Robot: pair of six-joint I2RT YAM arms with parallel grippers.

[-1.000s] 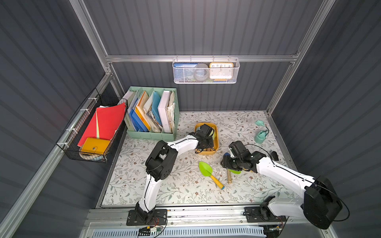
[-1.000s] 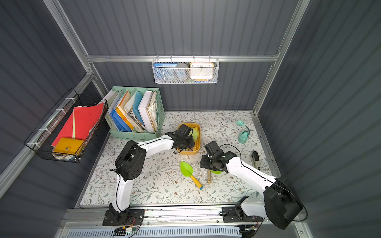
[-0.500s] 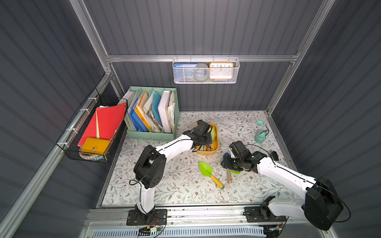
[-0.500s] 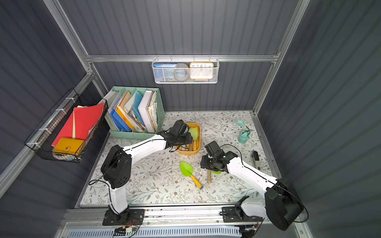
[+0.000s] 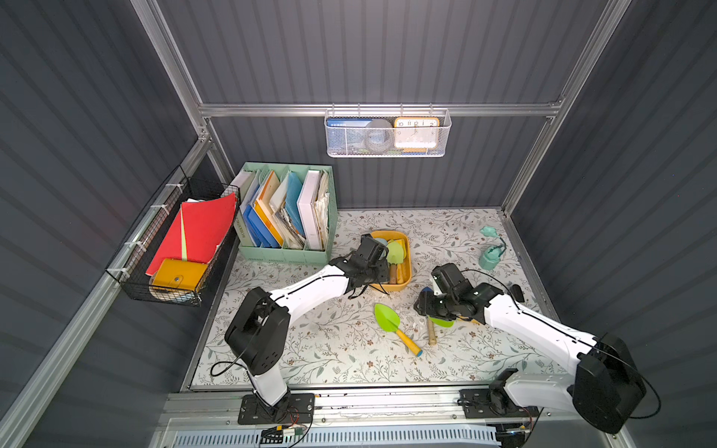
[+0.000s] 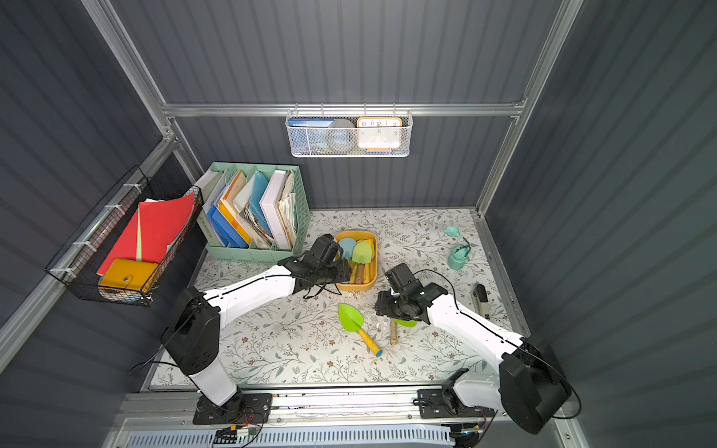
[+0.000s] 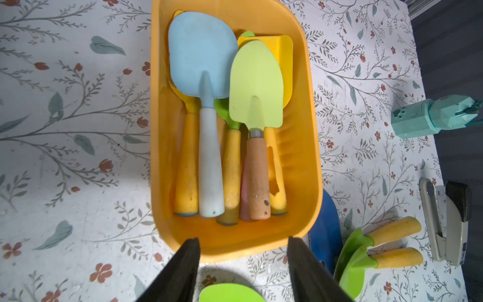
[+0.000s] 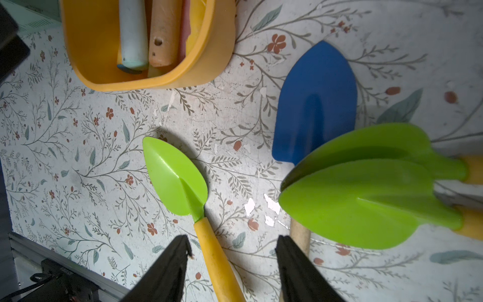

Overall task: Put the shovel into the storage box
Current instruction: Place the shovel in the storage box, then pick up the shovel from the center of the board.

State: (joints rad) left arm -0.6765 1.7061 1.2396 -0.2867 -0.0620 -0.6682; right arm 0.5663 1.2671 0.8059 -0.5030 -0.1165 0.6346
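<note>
The yellow-orange storage box [image 5: 399,285] [image 7: 311,130] holds several shovels, a pale blue one [image 7: 201,52] and a lime one [image 7: 257,86] on top. My left gripper [image 7: 241,239] [image 5: 374,269] is open and empty at the box's near end. A green shovel with a yellow handle [image 5: 388,318] [image 8: 177,177] lies on the mat. My right gripper [image 8: 232,238] [image 5: 425,306] is open above it; the handle lies well below the fingers, touching neither. A blue shovel [image 8: 316,104] and two stacked green ones [image 8: 366,198] lie under the right arm.
A mint-green file organizer [image 5: 287,217] stands left of the box. A teal watering can [image 5: 490,252] and a stapler [image 6: 481,296] sit at the right edge. A white mesh basket [image 5: 388,134] hangs on the back wall, a black wire basket [image 5: 174,248] on the left wall.
The left arm's elbow has swung left and down while its gripper has risen and drawn back. The right arm has barely moved.
</note>
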